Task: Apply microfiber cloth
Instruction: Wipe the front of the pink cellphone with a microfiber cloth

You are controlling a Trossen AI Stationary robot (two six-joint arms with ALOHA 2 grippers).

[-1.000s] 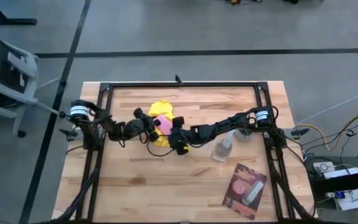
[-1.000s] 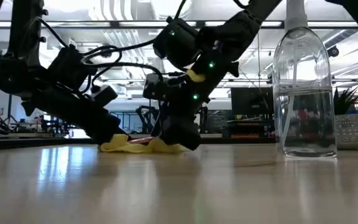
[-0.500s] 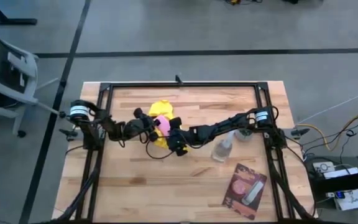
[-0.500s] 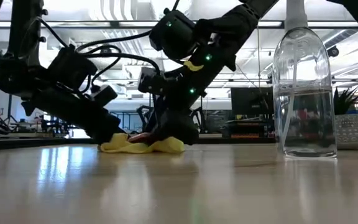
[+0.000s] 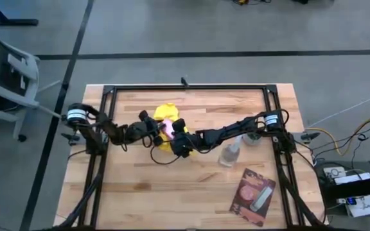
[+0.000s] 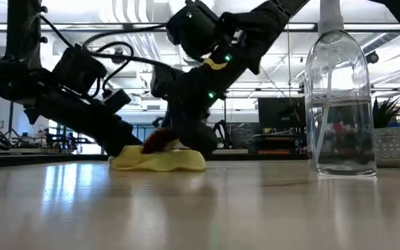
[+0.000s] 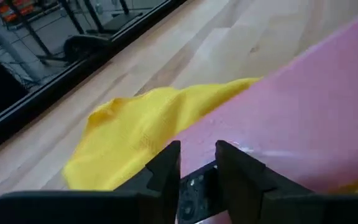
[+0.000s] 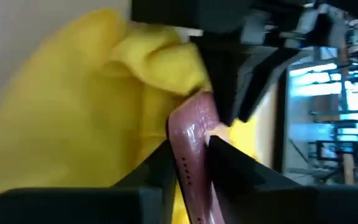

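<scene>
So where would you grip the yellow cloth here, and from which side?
Take the cloth at its bare far part, the raised fold toward the table's back edge, coming straight down from above. Its near part lies under the pink slab, which the right gripper is clamped on, so only the wrinkled far fold stands free to pinch.

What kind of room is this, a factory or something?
Probably a robotics lab or workshop: a wooden table in a black metal frame, a bare concrete floor, and equipment racks under ceiling strip lights.
</scene>
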